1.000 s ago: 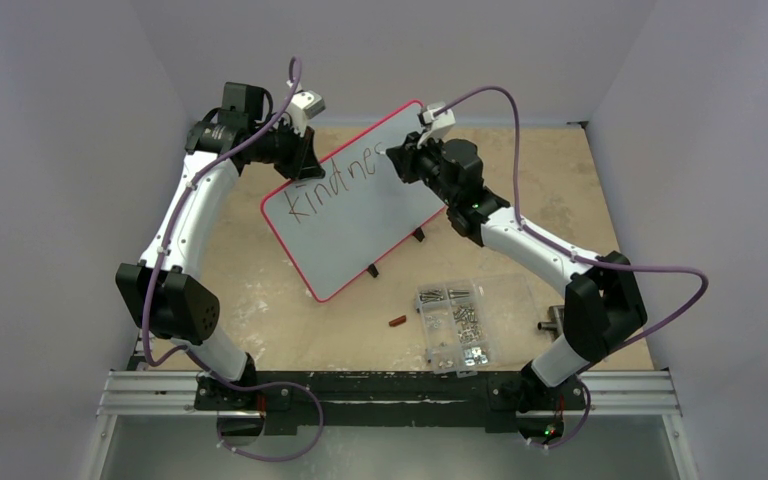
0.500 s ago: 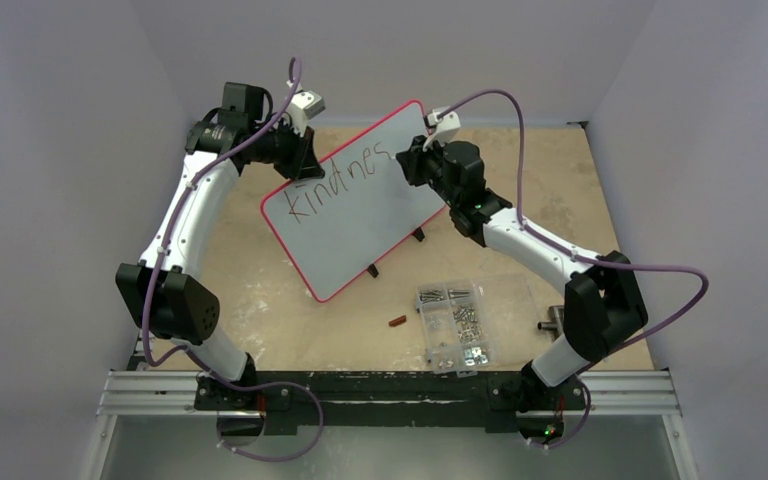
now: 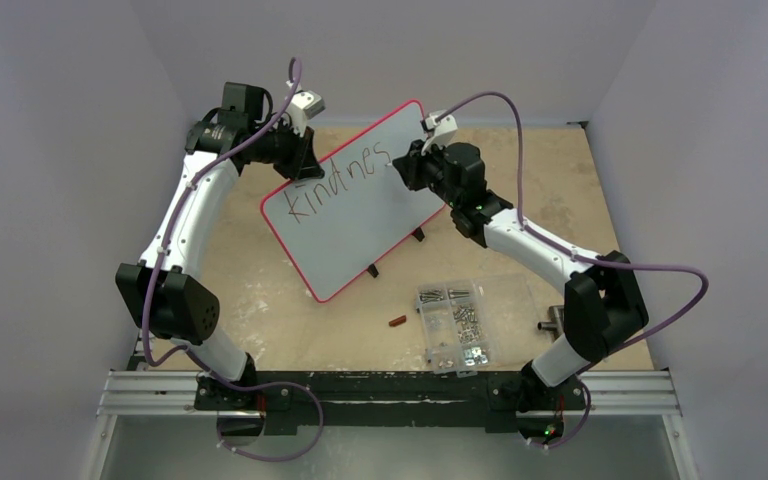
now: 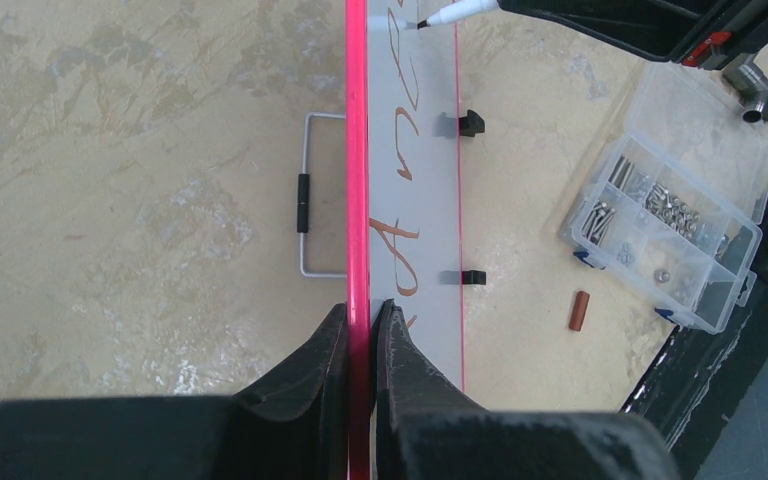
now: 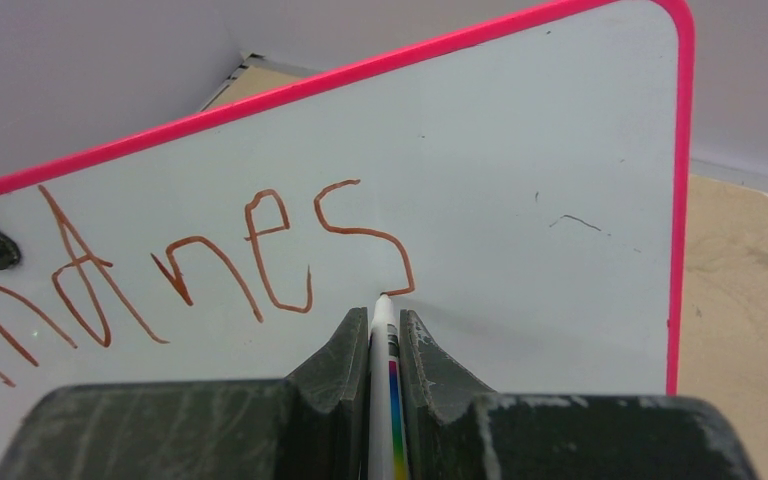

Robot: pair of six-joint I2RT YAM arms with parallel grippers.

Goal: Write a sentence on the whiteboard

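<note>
While the whiteboard (image 3: 352, 215) stands propped on edge on the bench (image 3: 260, 290), leaning back on its black clip feet (image 4: 471, 122) and a wire stand (image 4: 305, 195) behind it, both arms engage it from opposite ends. At the board's upper left corner, as the top view shows it, the left pincer (image 4: 360, 318) is closed on the red-pink rim, with one finger on the back face and the other on the writing face, both touching the board. At the board's upper right area, the right pincer (image 5: 383, 318) is clamped on a white marker (image 5: 384, 345), which lies lengthwise between the two fingers with only its tip protruding. That tip touches the writing face. The sentence (image 3: 338, 178) runs along the board's top edge in red-brown strokes and reads "kindnes" at this point. The marker tip sits at the lower end of the final "s" stroke, so the writing lies directly ahead of the right pincer and extends from it toward the left pincer. The remaining writing face below and to the right of these letters carries only a few faint marks. Near the board's lower right corner, apart from it, a clear compartmented screw box (image 3: 454, 325) rests on the bench, and a small brown cylinder (image 3: 396, 321) lies just beside that box, on its board side.
</note>
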